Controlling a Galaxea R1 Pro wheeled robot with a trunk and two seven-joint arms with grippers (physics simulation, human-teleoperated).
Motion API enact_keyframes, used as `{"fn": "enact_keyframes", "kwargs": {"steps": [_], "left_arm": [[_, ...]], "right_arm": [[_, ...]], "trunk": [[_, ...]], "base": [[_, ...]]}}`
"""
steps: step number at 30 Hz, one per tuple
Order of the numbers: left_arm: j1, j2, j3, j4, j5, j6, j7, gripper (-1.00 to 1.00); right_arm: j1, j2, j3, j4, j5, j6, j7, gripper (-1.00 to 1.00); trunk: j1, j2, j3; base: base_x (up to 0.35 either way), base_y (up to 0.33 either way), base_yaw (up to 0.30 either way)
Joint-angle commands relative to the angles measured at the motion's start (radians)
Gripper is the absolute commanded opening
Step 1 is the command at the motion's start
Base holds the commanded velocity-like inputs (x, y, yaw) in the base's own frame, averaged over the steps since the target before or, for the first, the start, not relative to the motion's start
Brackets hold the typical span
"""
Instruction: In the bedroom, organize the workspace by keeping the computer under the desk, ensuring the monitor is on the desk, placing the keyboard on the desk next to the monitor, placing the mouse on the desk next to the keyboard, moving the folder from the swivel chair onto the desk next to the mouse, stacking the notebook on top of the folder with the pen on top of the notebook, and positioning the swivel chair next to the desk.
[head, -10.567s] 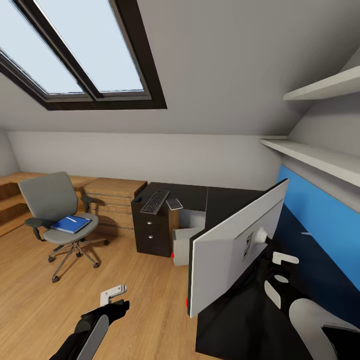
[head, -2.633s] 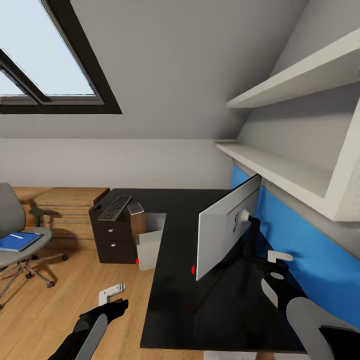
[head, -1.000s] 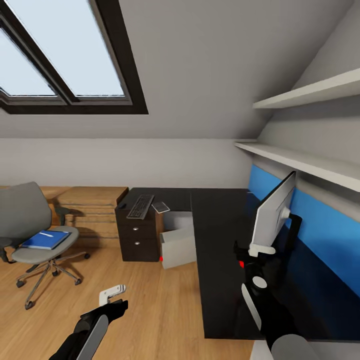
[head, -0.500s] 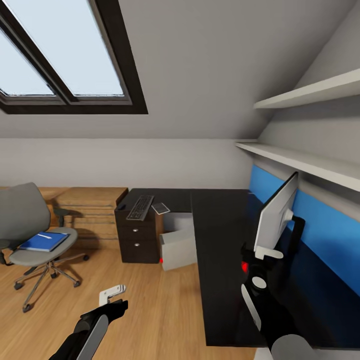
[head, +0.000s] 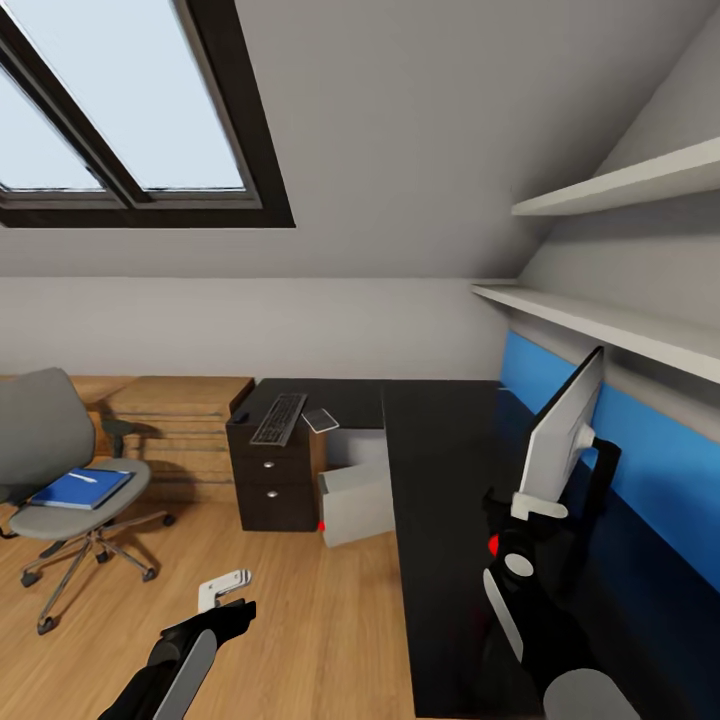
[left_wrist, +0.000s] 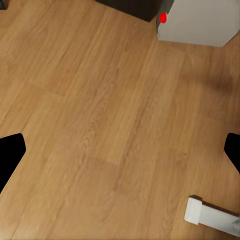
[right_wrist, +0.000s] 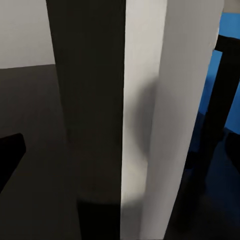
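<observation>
Overhead, a skylight (head: 130, 110) cuts the sloped grey ceiling above a wood floor (head: 300, 620). On the glossy black desk (head: 440, 470) stands the monitor (head: 565, 430), its lower edge between the right gripper's open fingers; keyboard (head: 279, 417) and notebook (head: 321, 418) lie far off. The folder (head: 80, 489) rests on the swivel chair (head: 55, 470). Left gripper (head: 222, 590) hangs spread wide.

Left wrist: plank grain, the computer (left_wrist: 200, 21) (red button).

Right wrist: the monitor's (right_wrist: 150, 110) thin black-and-white edge.
</observation>
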Motion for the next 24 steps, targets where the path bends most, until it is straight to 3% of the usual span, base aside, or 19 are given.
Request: {"fn": "enact_keyframes", "kwargs": {"steps": [1,12,24], "left_arm": [[-0.001,0.001,-0.004,-0.001,0.011,0.001,0.01,1.0],[-0.001,0.001,-0.004,-0.001,0.011,0.001,0.01,1.0],[-0.001,0.0,-0.004,-0.001,0.011,0.001,0.01,1.0]], "right_arm": [[-0.001,0.001,-0.003,0.001,0.002,-0.003,-0.001,1.0],[-0.002,-0.001,-0.005,0.001,0.002,0.038,-0.003,1.0],[-0.002,-0.002,-0.007,0.002,0.001,0.042,-0.003,1.0]], "trunk": [[0.0,-0.001,-0.002],[0.0,-0.001,-0.002],[0.0,-0.001,-0.002]], "base": [[0.052,0.0,0.0],[-0.007,-0.015,0.0],[-0.212,-0.199,0.0]]}}
